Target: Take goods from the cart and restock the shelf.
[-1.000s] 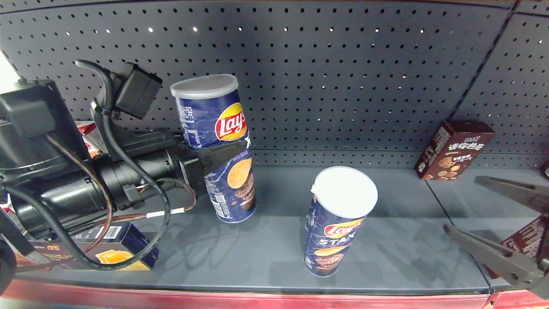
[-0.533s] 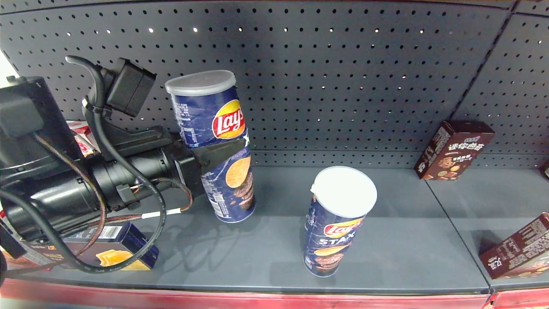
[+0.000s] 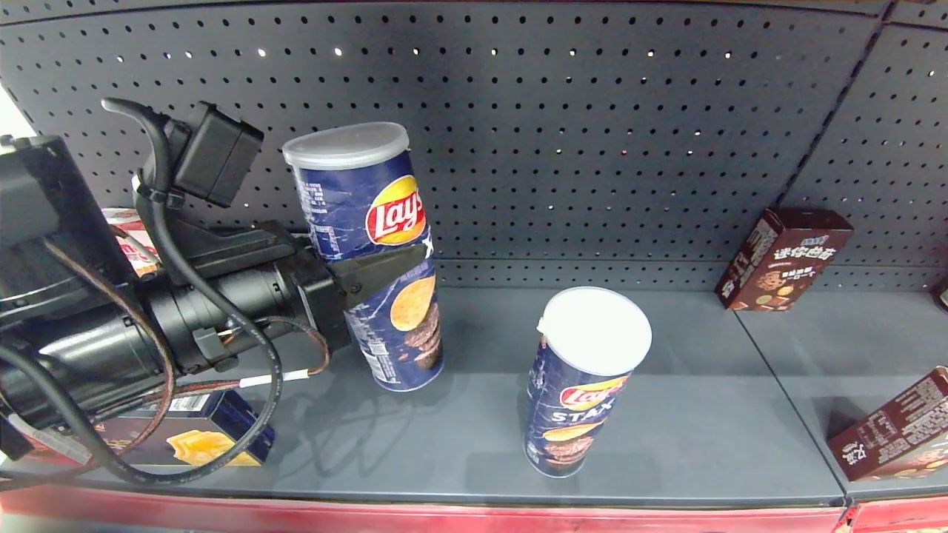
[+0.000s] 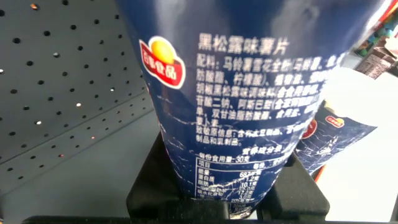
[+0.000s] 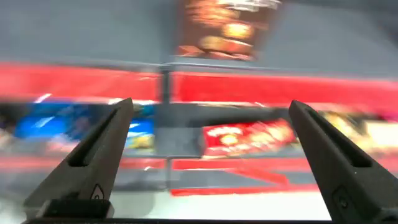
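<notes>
Chip can [image 3: 368, 215] clamped mid-body in left gripper [image 3: 378, 270] — tilted, base low over shelf [image 3: 703, 437], left of standing can [image 3: 581, 392], evidently for set-down. Right gripper [image 5: 211, 109] — fingers wide, empty.

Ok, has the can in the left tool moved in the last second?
Yes, slightly. Against the standing can, which stayed put, the held can has leaned away: lid toward the robot's left, base a touch lower in the head view.
</notes>
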